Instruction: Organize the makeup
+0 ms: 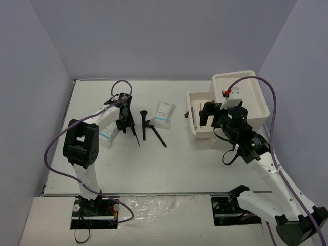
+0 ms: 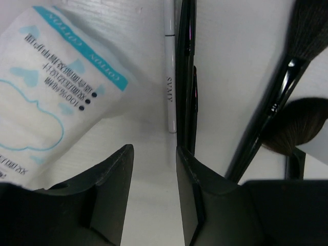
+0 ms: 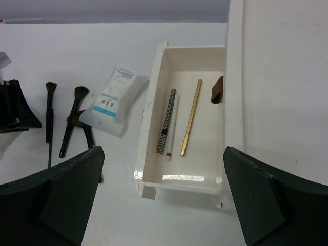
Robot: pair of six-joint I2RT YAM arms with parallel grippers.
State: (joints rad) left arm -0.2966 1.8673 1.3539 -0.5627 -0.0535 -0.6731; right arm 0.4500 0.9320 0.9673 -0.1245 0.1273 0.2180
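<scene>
Left jaws matte, glossy stick (image 2: 185, 61), plastic packet (image 2: 56, 97)

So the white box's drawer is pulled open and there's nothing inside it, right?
Not quite. The drawer is pulled open, but it isn't empty. The right wrist view shows a checkered stick and a gold stick lying inside it.

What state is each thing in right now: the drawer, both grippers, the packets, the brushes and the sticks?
Drawer, pulled open.
Left gripper, jaws narrowly apart, bare table between them.
Right gripper, wide open, empty, above the drawer.
Gold stick, lying in the drawer.
Checked stick, lying in the drawer.
Middle packet, flat on the table.
Left packet, flat on the table.
Brushes, lying on the table.
</scene>
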